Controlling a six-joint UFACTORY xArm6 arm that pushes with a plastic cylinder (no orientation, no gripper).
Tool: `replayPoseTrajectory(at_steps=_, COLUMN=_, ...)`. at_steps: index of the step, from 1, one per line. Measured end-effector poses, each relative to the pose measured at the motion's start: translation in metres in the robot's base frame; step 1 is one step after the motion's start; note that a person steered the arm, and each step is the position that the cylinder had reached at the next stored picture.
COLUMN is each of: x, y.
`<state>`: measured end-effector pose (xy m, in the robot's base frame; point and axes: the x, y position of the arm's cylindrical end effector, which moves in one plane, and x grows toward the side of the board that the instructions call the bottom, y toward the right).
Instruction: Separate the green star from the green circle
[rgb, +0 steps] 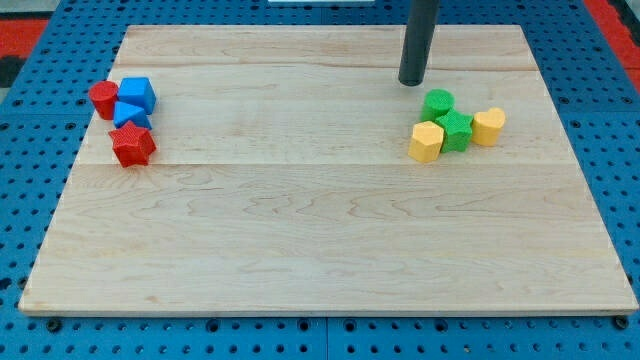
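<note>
This looks like a robotics lab or test bench, not a home or shop. A pale wooden board (330, 220) lies flat on a blue bench (30, 200) pierced with a regular grid of holes, the kind used for bolting down equipment. A red perforated panel (25, 25) shows at the view's top corners. The only things on the board are small coloured plastic blocks in two clusters, and a dark rod (420, 40) hangs over it.
</note>
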<state>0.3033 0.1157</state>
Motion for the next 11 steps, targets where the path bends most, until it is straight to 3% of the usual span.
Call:
replayPoseTrajectory(at_steps=3, x=-0.007, y=0.136)
replayPoseTrajectory(at_steps=4, x=0.003, y=0.132)
replayPoseTrajectory(at_steps=6, x=0.063, y=0.114)
replayPoseTrajectory(at_steps=8, x=0.087, y=0.011)
replayPoseTrajectory(at_steps=10, x=0.142, y=-0.063)
replayPoseTrajectory(at_steps=11, x=0.128, y=-0.035)
